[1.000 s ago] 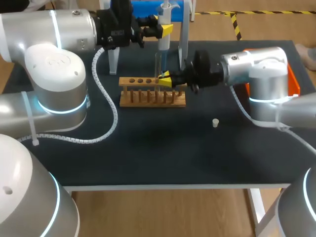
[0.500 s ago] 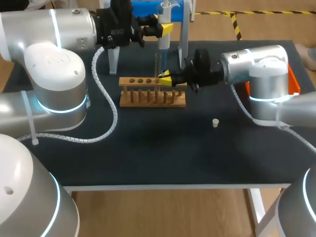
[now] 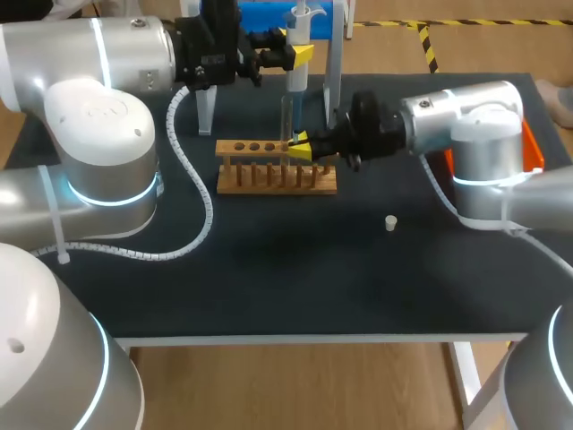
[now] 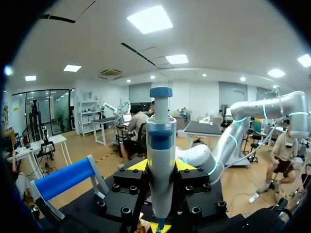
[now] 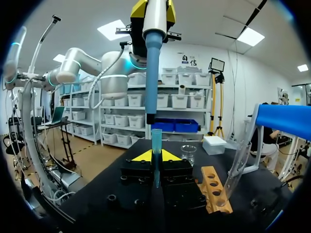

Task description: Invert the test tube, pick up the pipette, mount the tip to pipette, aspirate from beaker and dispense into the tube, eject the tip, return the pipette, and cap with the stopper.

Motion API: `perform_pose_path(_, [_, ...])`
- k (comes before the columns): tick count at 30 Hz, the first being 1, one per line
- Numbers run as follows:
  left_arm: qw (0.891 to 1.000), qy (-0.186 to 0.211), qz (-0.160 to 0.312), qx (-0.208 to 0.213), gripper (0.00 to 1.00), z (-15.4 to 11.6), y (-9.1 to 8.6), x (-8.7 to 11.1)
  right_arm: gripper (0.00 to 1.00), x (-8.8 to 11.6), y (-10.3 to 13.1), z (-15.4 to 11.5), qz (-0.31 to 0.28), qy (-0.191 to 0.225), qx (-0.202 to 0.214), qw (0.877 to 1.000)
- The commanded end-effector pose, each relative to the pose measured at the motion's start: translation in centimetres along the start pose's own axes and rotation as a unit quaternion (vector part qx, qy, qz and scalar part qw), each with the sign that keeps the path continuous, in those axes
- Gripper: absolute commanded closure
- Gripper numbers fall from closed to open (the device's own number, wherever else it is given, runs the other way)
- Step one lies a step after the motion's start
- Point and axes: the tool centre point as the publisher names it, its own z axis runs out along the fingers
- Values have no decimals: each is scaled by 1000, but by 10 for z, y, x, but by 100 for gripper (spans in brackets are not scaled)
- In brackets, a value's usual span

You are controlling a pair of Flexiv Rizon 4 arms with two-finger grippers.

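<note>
My left gripper is shut on the white and blue pipette, which hangs upright over the back of the table. In the left wrist view the pipette fills the gap between the yellow tips of that gripper. Right under its shaft, my right gripper is shut on a blue pipette tip, which stands upright. A small gap shows between the pipette and the tip. The glass test tube stands in the wooden rack. The white stopper lies on the mat.
A glass beaker stands behind the rack's far end. The blue-barred pipette stand is at the table's back edge, close behind both grippers. An orange object sits at the right edge behind my right arm.
My right wrist has shifted very slightly while it holds the tip under the pipette. The left arm and the pipette have kept still.
</note>
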Motion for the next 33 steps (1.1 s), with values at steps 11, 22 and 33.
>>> perform_pose_path(11, [1000, 0, 0, 2, 100, 0, 1, 0, 100, -1, 12, 2, -2, 3, -8, 1000])
perform_pose_path(22, [1000, 0, 0, 2, 100, 0, 1, 0, 100, 2, 12, 0, -6, 3, -10, 1000])
perform_pose_path(33, [1000, 0, 0, 2, 100, 0, 1, 0, 100, 2, 1, 2, 2, 0, -4, 1000])
